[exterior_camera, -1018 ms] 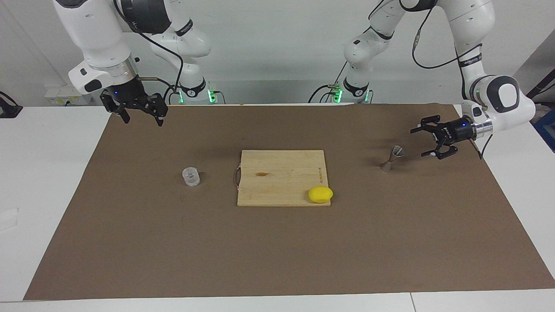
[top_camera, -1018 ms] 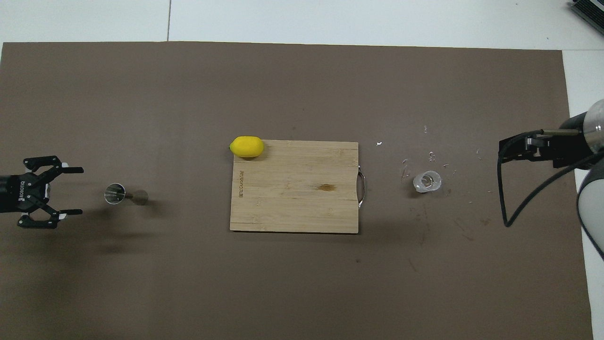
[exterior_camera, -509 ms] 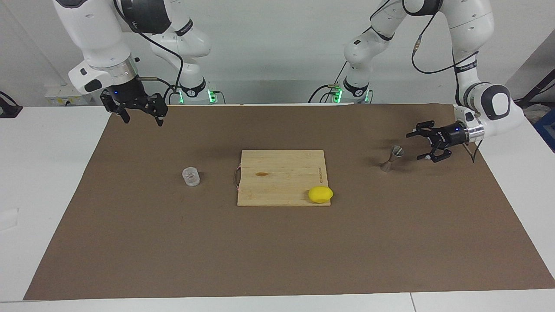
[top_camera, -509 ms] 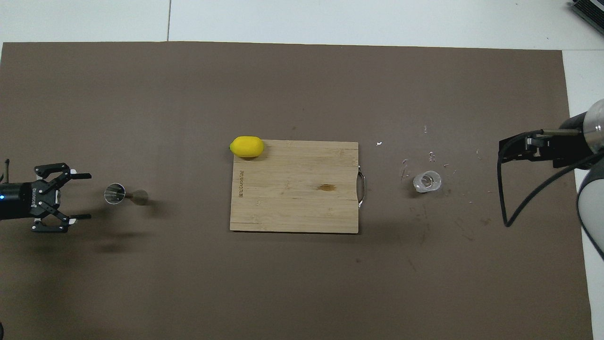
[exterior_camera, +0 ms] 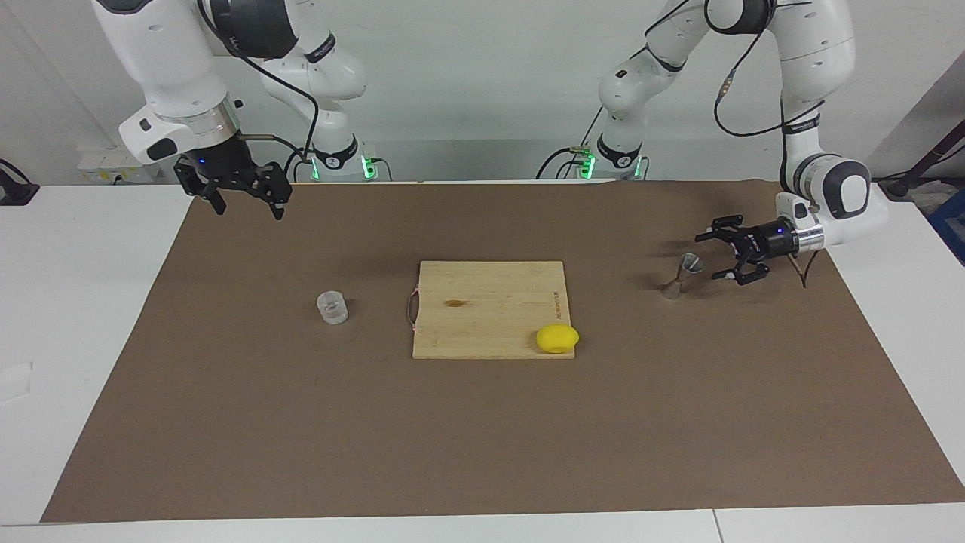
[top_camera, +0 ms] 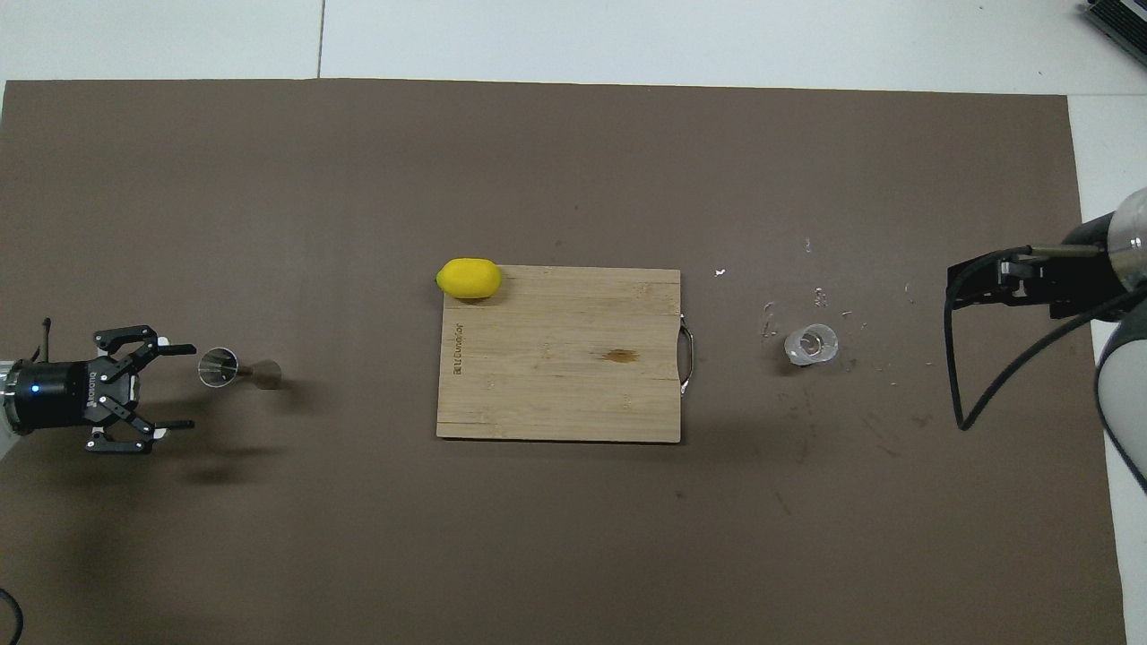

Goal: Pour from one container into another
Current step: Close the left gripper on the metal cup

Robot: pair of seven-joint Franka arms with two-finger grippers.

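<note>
Your left gripper sits low and side-on just beside the small silvery metal hourglass-shaped jigger, fingers spread wide, nothing between them. The jigger stands upright on the brown mat toward the left arm's end of the table, and that's your worry: it's tall on a narrow foot, so I'd expect one fingertip brushing the upper cone to tip it. Come in centred on the waist, or it may squirt out as you close.

The short clear cylindrical cup stands toward the right arm's end, well apart from the jigger, with the pale wooden cutting board and the yellow lemon on its corner between them. Your right gripper waits high over the right arm's end of the mat, fingers also apart. Clear plastic is slippery; a loose pinch could drop it mid-carry, and the jigger's small mouth leaves little margin for a sloppy pour.
</note>
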